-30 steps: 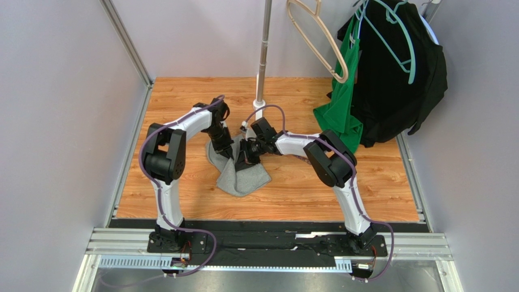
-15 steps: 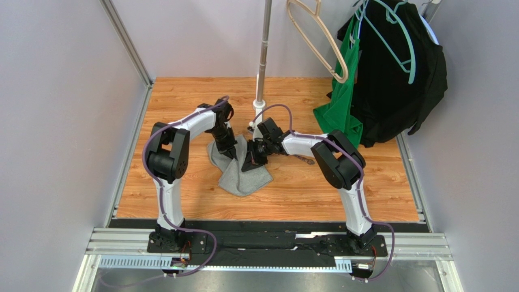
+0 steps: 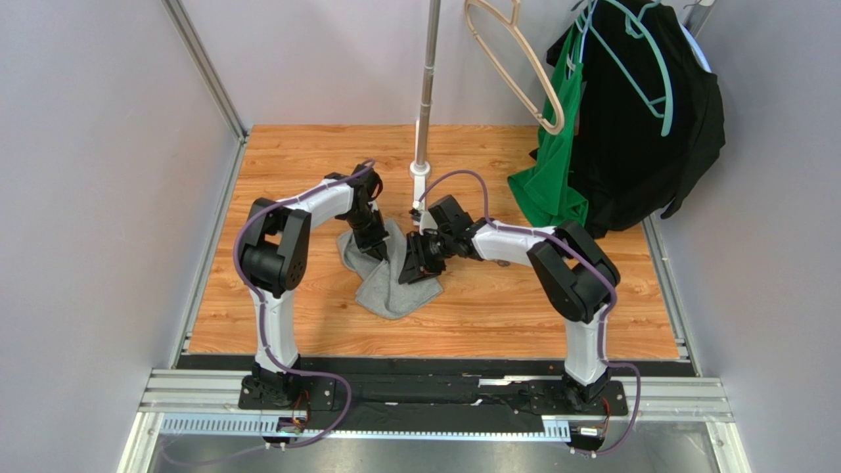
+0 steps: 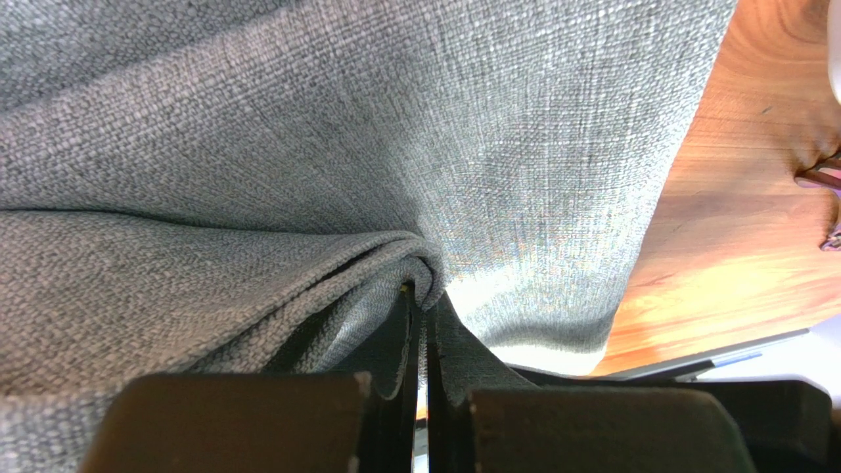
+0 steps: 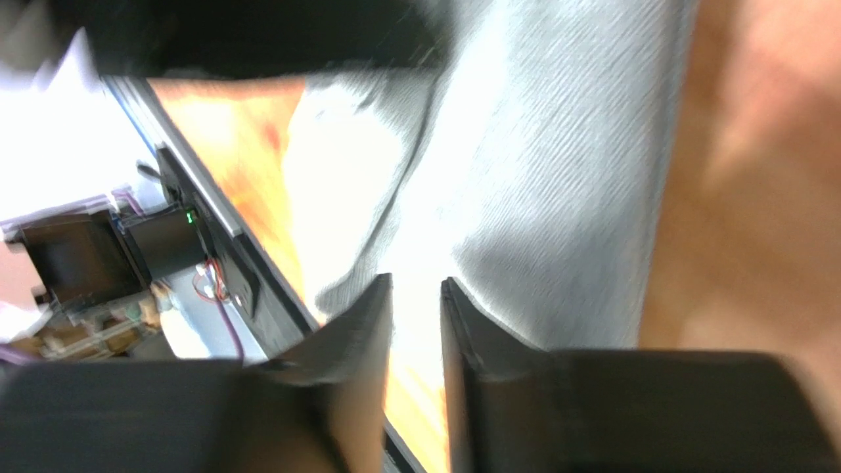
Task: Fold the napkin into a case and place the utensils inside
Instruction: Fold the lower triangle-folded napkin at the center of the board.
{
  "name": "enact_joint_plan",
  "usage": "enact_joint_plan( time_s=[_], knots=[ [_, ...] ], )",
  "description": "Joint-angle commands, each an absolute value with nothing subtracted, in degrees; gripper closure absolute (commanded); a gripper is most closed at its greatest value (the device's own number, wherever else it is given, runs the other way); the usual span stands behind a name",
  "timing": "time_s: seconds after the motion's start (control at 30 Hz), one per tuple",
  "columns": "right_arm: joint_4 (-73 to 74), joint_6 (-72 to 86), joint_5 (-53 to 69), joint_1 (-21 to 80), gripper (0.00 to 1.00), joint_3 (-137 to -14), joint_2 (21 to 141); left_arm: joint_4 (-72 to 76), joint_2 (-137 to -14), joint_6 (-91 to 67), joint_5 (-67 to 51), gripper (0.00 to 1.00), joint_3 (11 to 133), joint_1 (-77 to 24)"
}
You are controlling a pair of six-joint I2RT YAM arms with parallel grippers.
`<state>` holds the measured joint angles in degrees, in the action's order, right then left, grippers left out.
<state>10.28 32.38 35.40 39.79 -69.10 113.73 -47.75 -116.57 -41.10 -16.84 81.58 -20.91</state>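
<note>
The grey napkin [image 3: 387,284] lies crumpled in a loose heap on the wooden table [image 3: 296,296], between the two arms. My left gripper [image 3: 376,246] is over its far left part and is shut on a raised fold of the cloth [image 4: 420,296]. My right gripper [image 3: 419,264] hovers at the napkin's right edge. Its jaws stand a little apart with nothing between them [image 5: 416,325], and the cloth [image 5: 533,197] is below it. The view there is blurred. I see the end of a utensil beside my right forearm in the top view. A dark purplish shape [image 4: 827,182] at the left wrist view's edge is too cut off to name.
A metal pole on a white foot [image 3: 421,172] stands just behind the grippers. A beige hanger [image 3: 513,69], a green garment [image 3: 553,177] and a black garment [image 3: 642,128] hang at the back right. Grey walls flank the table. A metal rail [image 3: 434,394] runs along the front.
My right arm has swung to the right and its gripper has shifted right along the napkin's edge. My left gripper has moved slightly right, still gripping the fold.
</note>
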Motion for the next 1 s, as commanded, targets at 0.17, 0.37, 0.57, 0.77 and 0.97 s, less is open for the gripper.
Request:
enact_joint_plan(
  time_s=[0.17,0.37,0.57,0.77,0.97],
  knots=[
    [14.9,12.8,21.1,50.5,0.29,-66.4,102.6,-45.4,-119.2,-42.0,-18.2,1.00,82.1,-20.7],
    [16.5,0.2,-2.2,62.0,0.14,-68.9,103.4,-45.4,-119.3,-41.0,-20.2,1.00,81.7,-19.1],
    [18.0,-6.9,-20.5,68.5,0.11,-73.9,110.0,-45.3,-119.4,-40.0,-21.9,1.00,80.9,-18.0],
    [20.6,-8.2,-34.3,73.5,0.11,-80.7,118.8,-44.6,-119.7,-39.2,-23.5,1.00,80.1,-17.8],
    [22.5,-10.3,-41.6,74.4,0.19,-84.5,124.8,-44.7,-119.8,-38.0,-23.3,1.00,79.1,-17.2]
  ],
)
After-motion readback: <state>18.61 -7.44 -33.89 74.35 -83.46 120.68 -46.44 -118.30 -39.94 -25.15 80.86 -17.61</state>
